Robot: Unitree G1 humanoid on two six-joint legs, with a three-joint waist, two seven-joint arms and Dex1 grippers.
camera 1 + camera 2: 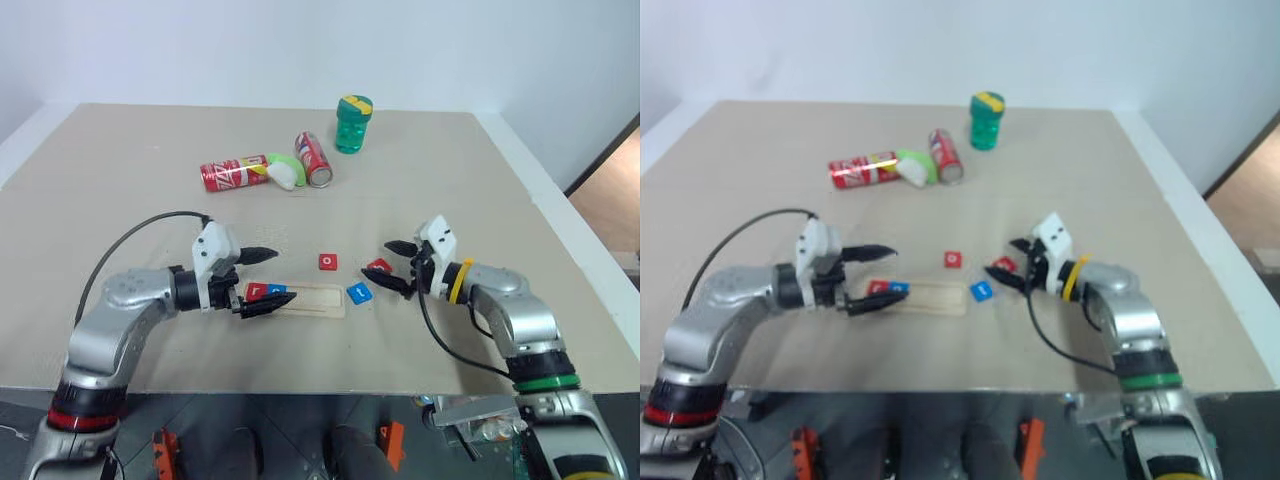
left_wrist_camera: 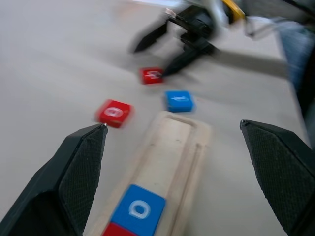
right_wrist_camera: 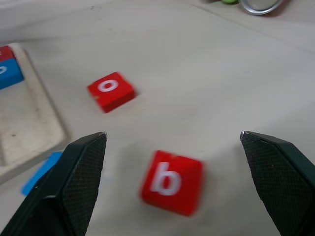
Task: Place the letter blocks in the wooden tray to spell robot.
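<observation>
The wooden tray (image 1: pixel 318 299) lies in front of me with a red block (image 1: pixel 256 291) and a blue "o" block (image 2: pixel 138 209) side by side at its left end. My left gripper (image 1: pixel 281 278) hovers open just above that end, with nothing between its fingers. Loose on the table are a red "o" block behind the tray's right end and, to the right of the tray, a blue block (image 1: pixel 359 293) and a red "b" block (image 3: pixel 172 183). My right gripper (image 1: pixel 380 261) stands open over the "b" block, one finger on each side, without touching it.
Two red soda cans (image 1: pixel 232 173) (image 1: pixel 314 158) lie on their sides at the back with a white and green object (image 1: pixel 285 172) between them. A green cup (image 1: pixel 353 123) stands behind them. The table's front edge (image 1: pixel 300 388) is close below the tray.
</observation>
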